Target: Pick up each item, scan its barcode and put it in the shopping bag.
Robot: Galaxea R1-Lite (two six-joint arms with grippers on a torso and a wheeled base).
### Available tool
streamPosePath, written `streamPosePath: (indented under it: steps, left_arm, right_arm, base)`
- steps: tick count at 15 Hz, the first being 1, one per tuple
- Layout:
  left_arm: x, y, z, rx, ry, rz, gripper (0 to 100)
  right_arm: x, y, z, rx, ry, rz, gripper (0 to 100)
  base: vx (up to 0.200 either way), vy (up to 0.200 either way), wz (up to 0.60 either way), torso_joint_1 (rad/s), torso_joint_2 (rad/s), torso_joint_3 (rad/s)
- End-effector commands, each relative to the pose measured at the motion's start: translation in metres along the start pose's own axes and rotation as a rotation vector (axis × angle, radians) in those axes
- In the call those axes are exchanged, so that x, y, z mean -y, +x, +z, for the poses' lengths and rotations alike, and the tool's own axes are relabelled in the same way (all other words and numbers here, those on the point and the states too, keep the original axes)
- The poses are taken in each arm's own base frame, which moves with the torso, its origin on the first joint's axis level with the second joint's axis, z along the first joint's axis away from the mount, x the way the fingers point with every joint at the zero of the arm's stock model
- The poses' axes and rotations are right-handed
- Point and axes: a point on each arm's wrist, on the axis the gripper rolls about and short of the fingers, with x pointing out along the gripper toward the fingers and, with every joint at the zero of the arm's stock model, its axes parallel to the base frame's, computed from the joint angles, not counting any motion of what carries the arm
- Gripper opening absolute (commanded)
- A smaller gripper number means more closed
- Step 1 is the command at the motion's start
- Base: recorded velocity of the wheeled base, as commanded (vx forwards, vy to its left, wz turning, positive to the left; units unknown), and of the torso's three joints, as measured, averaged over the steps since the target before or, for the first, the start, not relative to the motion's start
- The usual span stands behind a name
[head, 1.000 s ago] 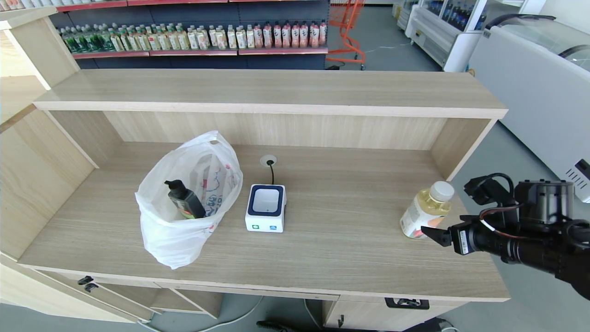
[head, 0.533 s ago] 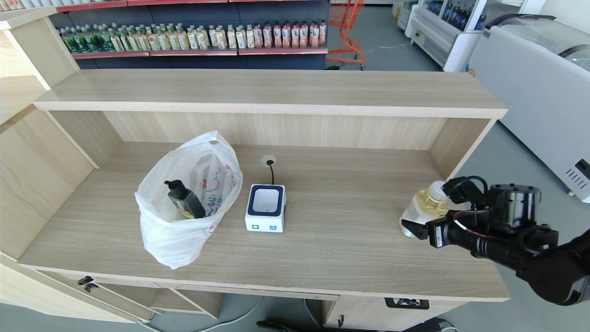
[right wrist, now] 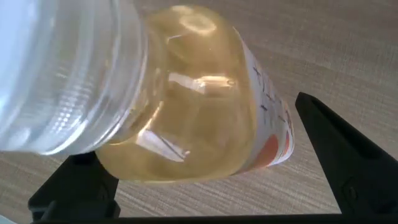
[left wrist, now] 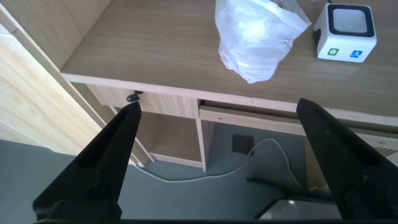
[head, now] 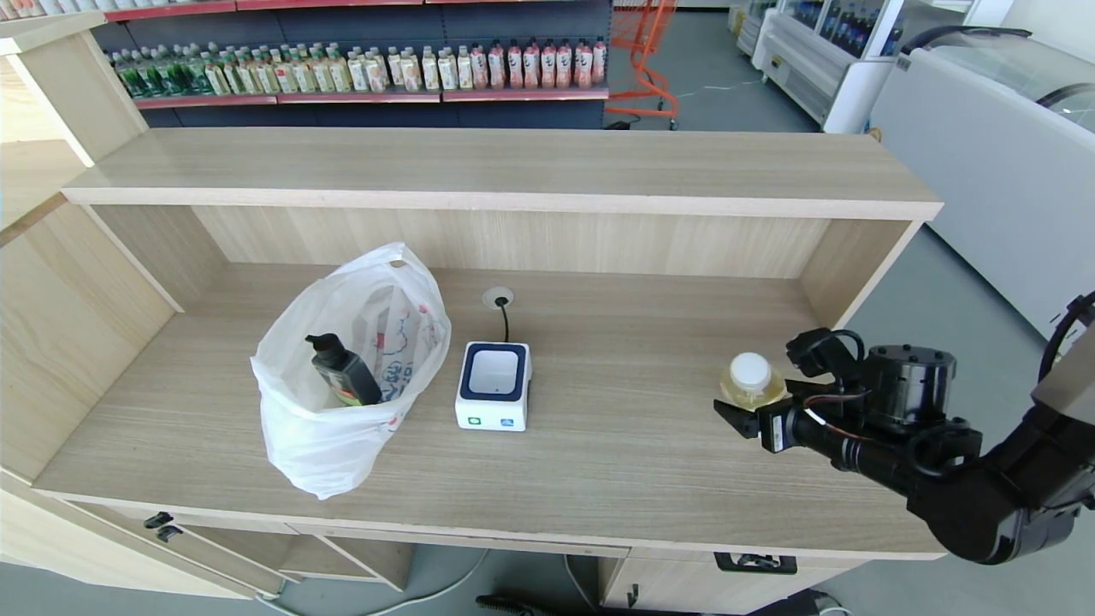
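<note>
Head cam has the drink bottle [head: 751,381] near the right end of the counter [head: 616,462], tipped so you mostly get its white cap and a ring of amber. The right gripper [head: 753,395] is around it. The right wrist cam adds the detail: its fingers [right wrist: 336,155] are spread either side of the bottle, one just off the white and orange label. The shopping bag [head: 342,428] stands well off to the left with a black pump bottle [head: 344,370] inside, and the scanner [head: 494,385] is just beside it. The left gripper [left wrist: 214,149] hangs out past the counter's front edge, prongs wide apart, nothing between them.
</note>
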Motion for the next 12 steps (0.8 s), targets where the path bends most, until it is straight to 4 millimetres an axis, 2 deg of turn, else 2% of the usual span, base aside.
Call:
streamPosePath:
  steps: [1,2,3,6,12]
  left_arm:
    - [0.0,0.0,0.0,0.0,0.0,0.001,100]
    - [0.0,0.0,0.0,0.0,0.0,0.001,100]
    - [0.0,0.0,0.0,0.0,0.0,0.001,100]
    - [0.0,0.0,0.0,0.0,0.0,0.001,100]
    - [0.0,0.0,0.0,0.0,0.0,0.001,100]
  right_arm:
    - [0.001,0.007,0.003,0.031,-0.023,0.0,100]
    - [0.002,0.01,0.006,0.055,-0.028,-0.002,100]
    - [0.002,0.01,0.008,0.071,-0.032,0.003,0]
    - [0.003,0.011,0.009,0.076,-0.03,0.006,0]
    - [0.001,0.015,-0.003,0.037,-0.037,0.013,0]
  base:
    - [0.0,0.0,0.0,0.0,0.0,0.0]
    - [0.0,0.0,0.0,0.0,0.0,0.0]
    - [0.0,0.0,0.0,0.0,0.0,0.0]
    - [0.0,0.0,0.0,0.0,0.0,0.0]
    - [0.0,0.0,0.0,0.0,0.0,0.0]
